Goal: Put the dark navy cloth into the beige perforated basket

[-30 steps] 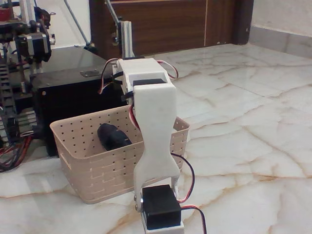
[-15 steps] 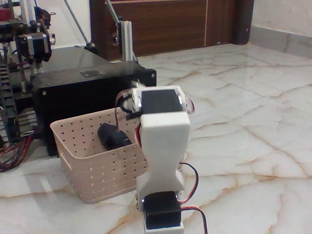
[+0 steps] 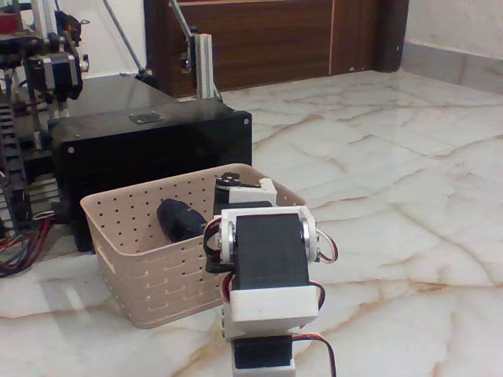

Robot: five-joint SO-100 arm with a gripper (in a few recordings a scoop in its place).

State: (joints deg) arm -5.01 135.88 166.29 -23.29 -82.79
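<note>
Cloth [image 3: 181, 220], dark navy and bunched, lay inside the beige basket [image 3: 149, 271], toward its back wall. The basket sat on a marbled white surface [image 3: 409, 204], just in front of a big black box [image 3: 149, 145]. A white robot arm [image 3: 267, 275] with black servo blocks stood folded low in the foreground, overlapping the basket's right side. Part of its upper end, likely the tool [image 3: 240, 187], showed above the basket's right rim; whether its fingers were apart or together could not be told. Brown wooden panelling [image 3: 267, 39] ran behind the box.
</note>
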